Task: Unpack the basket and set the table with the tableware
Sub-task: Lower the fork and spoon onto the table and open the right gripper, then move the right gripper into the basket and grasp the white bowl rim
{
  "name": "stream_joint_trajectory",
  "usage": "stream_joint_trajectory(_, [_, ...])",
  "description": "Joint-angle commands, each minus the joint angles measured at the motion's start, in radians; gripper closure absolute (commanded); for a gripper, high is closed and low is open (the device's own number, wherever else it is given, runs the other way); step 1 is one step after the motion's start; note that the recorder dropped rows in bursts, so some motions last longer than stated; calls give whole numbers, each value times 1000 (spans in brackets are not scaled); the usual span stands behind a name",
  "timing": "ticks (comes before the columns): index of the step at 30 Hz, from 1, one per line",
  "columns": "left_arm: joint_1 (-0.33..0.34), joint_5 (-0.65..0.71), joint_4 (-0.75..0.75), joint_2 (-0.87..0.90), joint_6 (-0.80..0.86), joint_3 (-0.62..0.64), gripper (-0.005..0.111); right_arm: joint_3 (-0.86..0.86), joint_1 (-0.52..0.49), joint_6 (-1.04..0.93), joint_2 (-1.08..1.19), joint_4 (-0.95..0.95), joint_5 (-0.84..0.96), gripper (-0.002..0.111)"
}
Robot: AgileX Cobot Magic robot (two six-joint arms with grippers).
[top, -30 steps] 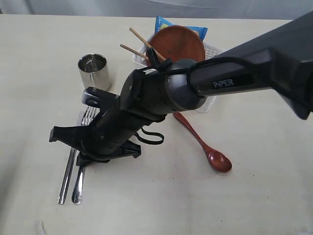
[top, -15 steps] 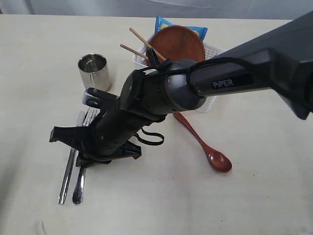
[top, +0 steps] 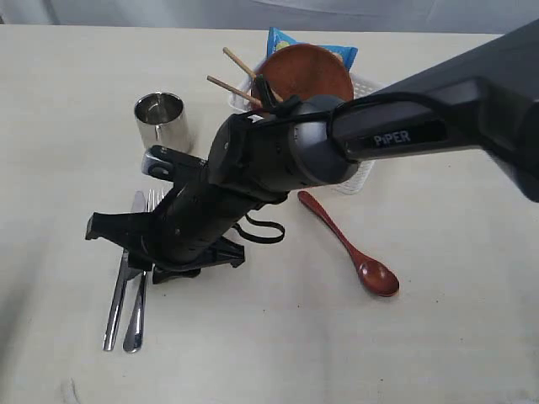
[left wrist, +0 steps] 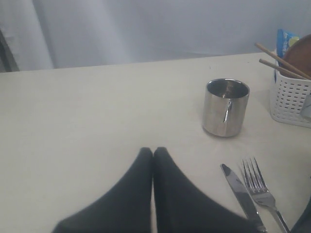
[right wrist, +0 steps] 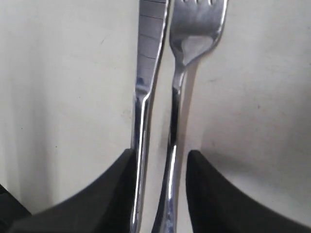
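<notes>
I see right jaws spread, straddling knife [right wrist: 147,63] and fork [right wrist: 197,34] handles on the table [top: 67,84] near the steel cup [top: 162,120]. Right arm [top: 278,160] hides most of the basket [top: 367,86] beside that cup. Left jaws pressed together.

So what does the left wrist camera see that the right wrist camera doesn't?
Only the left wrist view shows the steel cup, a corner of the white basket with chopsticks sticking out, a blue packet, and the left jaws pressed together. Only the right wrist view shows a close-up of the two handles lying side by side between the right jaws, which stand apart. Both show the knife and fork lying on the pale table.
</notes>
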Motion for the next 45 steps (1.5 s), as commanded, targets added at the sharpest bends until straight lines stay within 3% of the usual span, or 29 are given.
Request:
stream_joint_trajectory(1, [-8, -9, -2, -2, -4, 2, 107, -13, -46, 9, -77, -102, 34, 74])
stream_joint_trajectory(11, [-8, -9, -2, -2, -4, 2, 107, -13, -207, 152, -275, -581, 314, 74])
stream_joint_trajectory(16, [-8, -9, -2, -2, -4, 2, 107, -13, -268, 226, -366, -777, 362, 74])
stream_joint_trajectory(26, [-8, -9, -2, -2, -4, 2, 107, -13, -383, 301, -445, -974, 271, 74])
stream_joint_trajectory(28, [-8, -9, -2, -2, -4, 2, 107, -13, -408, 371, -441, -975, 277, 74])
stream_joint_trajectory(37, [-8, -9, -2, -2, -4, 2, 107, -36, -518, 352, -418, -1000, 295, 74])
stream_joint_trajectory(41, [-8, -9, -2, -2, -4, 2, 107, -144, -516, 281, -413, -1104, 389, 74])
stream_joint_trajectory(45, [-8, -9, -2, -2, -4, 2, 107, -302, -510, 281, -349, -1143, 643, 74])
